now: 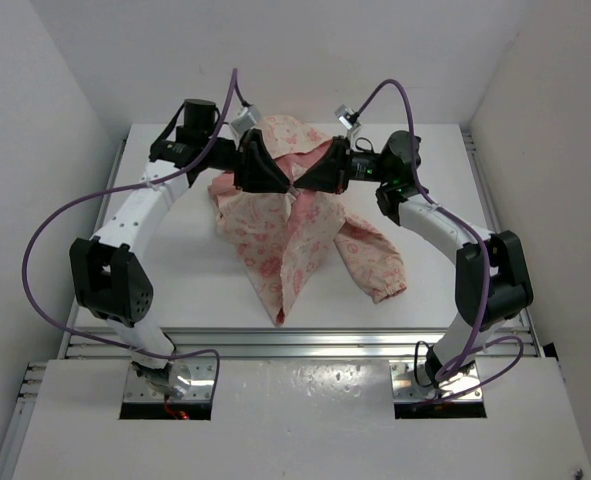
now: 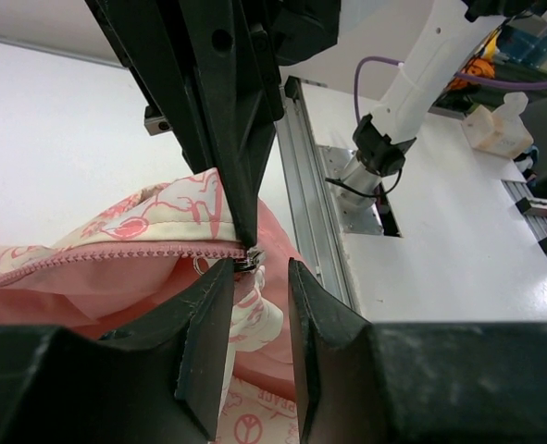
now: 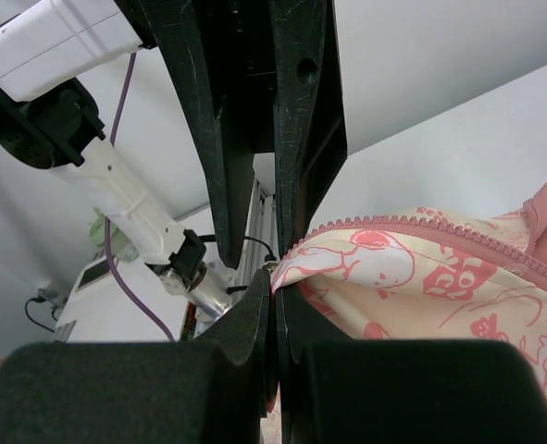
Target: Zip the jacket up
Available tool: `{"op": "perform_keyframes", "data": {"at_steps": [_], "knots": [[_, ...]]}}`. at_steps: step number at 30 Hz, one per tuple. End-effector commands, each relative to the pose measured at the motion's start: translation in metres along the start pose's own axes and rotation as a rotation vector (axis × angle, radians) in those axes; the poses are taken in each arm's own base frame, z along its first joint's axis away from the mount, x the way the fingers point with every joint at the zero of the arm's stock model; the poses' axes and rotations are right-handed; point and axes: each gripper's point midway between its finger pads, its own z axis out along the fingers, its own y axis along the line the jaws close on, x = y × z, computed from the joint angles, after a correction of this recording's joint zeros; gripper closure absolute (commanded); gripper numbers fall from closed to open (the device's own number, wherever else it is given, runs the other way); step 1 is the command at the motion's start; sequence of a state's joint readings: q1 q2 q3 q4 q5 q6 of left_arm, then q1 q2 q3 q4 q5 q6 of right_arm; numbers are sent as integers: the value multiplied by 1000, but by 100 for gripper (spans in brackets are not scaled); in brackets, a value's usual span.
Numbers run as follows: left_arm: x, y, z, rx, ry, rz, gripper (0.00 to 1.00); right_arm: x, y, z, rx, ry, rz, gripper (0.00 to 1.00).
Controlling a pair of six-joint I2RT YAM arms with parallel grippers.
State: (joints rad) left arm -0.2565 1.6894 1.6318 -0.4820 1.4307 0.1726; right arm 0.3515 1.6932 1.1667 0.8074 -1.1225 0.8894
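The cream floral jacket (image 1: 285, 240) lies on the white table, its front edge lifted at mid-back where both grippers meet. My right gripper (image 1: 303, 184) is shut on the end of the jacket's edge by the pink zipper teeth (image 3: 421, 227); in the right wrist view its jaws (image 3: 275, 289) are pressed together on the fabric. My left gripper (image 1: 283, 183) is open, and in the left wrist view (image 2: 260, 270) its fingers straddle the metal zipper slider (image 2: 249, 260), which sits at the left fingertip. Salmon lining (image 2: 88, 296) shows below the zipper tape.
A sleeve with an elastic cuff (image 1: 380, 270) lies spread to the right. An aluminium rail (image 1: 295, 342) runs along the table's near edge. White walls enclose the table on three sides. Bottles (image 2: 500, 129) stand off the table beyond the right arm's base.
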Motion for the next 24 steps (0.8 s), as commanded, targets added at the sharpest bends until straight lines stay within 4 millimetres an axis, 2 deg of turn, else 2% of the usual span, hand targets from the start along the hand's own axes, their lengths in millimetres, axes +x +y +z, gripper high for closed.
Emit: {"op": "perform_keyframes", "data": {"at_steps": [1, 9, 11, 16, 24], "knots": [[-8, -1, 6, 31, -6, 52, 65, -28, 27, 3, -54, -42, -170, 100], [-4, 4, 14, 21, 8, 16, 65, -30, 30, 2, -55, -45, -183, 100], [-7, 1, 13, 31, 4, 25, 68, -28, 29, 2, -55, -43, -179, 100], [-5, 0, 14, 54, 0, 16, 86, -21, 29, 2, -63, -30, -180, 100], [-13, -4, 11, 82, -12, -6, 85, -12, 26, -2, -61, -15, -186, 100]]}}
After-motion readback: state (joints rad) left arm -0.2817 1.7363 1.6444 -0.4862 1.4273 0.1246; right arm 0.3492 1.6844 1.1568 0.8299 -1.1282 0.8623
